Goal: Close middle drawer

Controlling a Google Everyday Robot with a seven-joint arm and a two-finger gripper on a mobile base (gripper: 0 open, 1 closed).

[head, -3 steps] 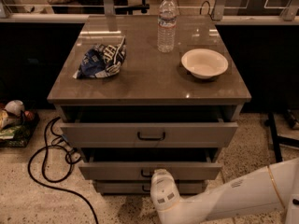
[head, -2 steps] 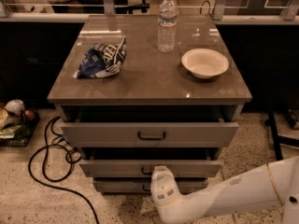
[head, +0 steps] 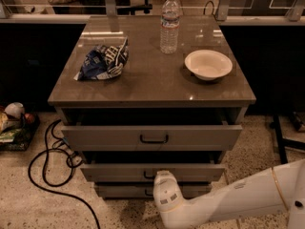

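Note:
The middle drawer (head: 190,172) is the second grey-beige front of three. It stands a little out from the cabinet, with a dark gap above it. Its small black handle is mostly hidden behind my arm. The gripper (head: 161,176) is at the end of my white arm, which comes in from the lower right. It sits right at the middle of this drawer's front, at the handle. The top drawer (head: 152,137) above it is pulled out further and shows its larger black handle.
On the cabinet top (head: 152,87) lie a blue chip bag (head: 102,61), a water bottle (head: 169,24) and a white bowl (head: 208,64). The lowest drawer front (head: 119,191) is nearly flush. A black cable (head: 45,168) loops on the floor at left.
The gripper has stayed almost still at the middle drawer's front. The drawers look unchanged.

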